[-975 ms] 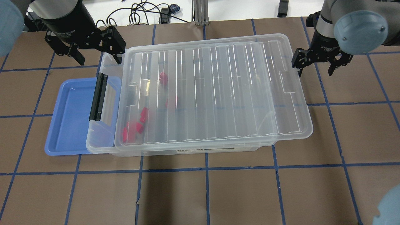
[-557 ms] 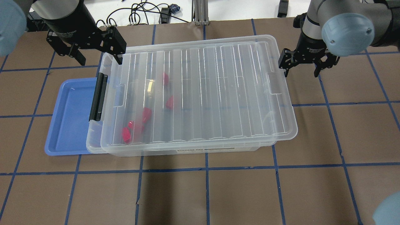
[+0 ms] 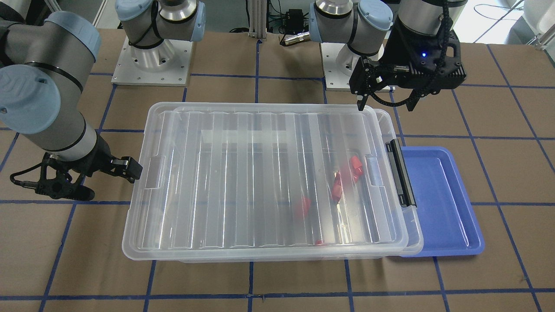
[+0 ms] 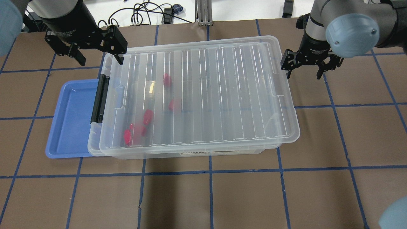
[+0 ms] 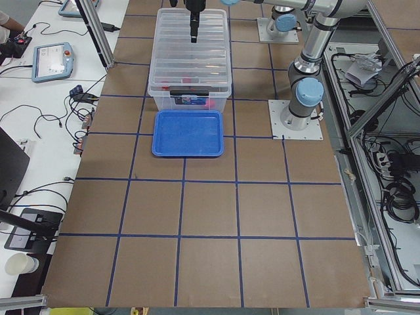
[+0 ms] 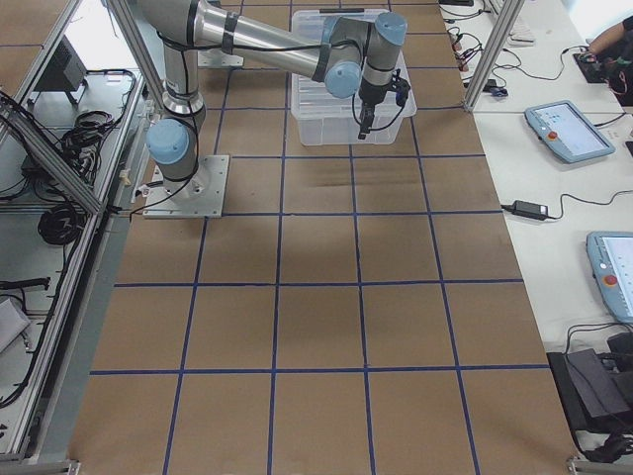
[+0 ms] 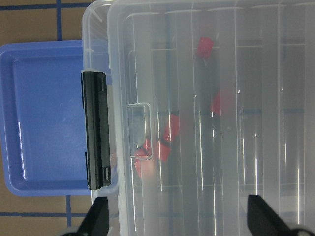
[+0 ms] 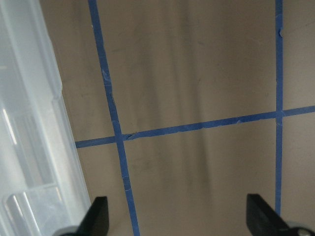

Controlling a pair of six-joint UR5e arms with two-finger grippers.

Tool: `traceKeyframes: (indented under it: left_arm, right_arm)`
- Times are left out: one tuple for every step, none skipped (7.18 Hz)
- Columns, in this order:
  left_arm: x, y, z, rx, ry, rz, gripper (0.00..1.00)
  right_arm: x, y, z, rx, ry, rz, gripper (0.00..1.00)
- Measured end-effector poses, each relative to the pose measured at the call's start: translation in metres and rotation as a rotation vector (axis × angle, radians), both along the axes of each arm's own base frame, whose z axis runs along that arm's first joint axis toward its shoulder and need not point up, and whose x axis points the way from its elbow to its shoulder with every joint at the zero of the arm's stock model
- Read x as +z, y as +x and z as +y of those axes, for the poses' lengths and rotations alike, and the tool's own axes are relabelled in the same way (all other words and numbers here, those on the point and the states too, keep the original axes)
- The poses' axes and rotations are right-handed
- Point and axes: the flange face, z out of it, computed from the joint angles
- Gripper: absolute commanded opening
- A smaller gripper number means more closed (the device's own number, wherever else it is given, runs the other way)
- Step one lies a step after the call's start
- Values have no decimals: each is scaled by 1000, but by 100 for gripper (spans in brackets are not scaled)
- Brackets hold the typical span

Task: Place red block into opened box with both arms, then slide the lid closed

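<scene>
The clear lid (image 4: 206,95) lies on the clear box (image 4: 94,144) and covers it except for a narrow strip at the black clip (image 4: 100,98) end. Several red blocks (image 4: 148,116) sit inside under the lid, also seen blurred through the lid in the left wrist view (image 7: 204,46). My left gripper (image 4: 100,59) hangs open over the box's far corner by the clip. At the lid's other end my right gripper (image 4: 302,74) is open, one finger (image 3: 130,169) against the lid's short edge. Neither gripper holds anything.
A blue tray (image 4: 70,121) lies beside the box's clip end. Brown table paper with a blue tape grid (image 8: 118,137) surrounds the box. Cables and a metal post stand beyond the far table edge (image 4: 203,12).
The lid has slid left along the box, toward the clip end, and my right gripper moved left behind it. My left gripper has stayed almost still.
</scene>
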Motion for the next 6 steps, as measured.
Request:
traceKeyframes:
  left_arm:
    - [1,0,0,0,-2,0,100]
    - [0,0,0,0,0,0,100]
    - [-4,0,-2,-1,9,1,100]
    - [-8,0,-4,-2,14,5,100]
    - [-8,0,-5,-2,9,7,100]
    - [-6,0,-4,-1,5,9,100]
  right_arm:
    - [-1,6,0,10,-1,0,100]
    - [1,11,0,18,-7,0,100]
    - [7,12,-1,21,-20,1,100]
    - [23,10,-4,21,-51,4,100]
    - [44,8,-4,18,-89,8,100]
    - [65,7,2,16,-119,11,100]
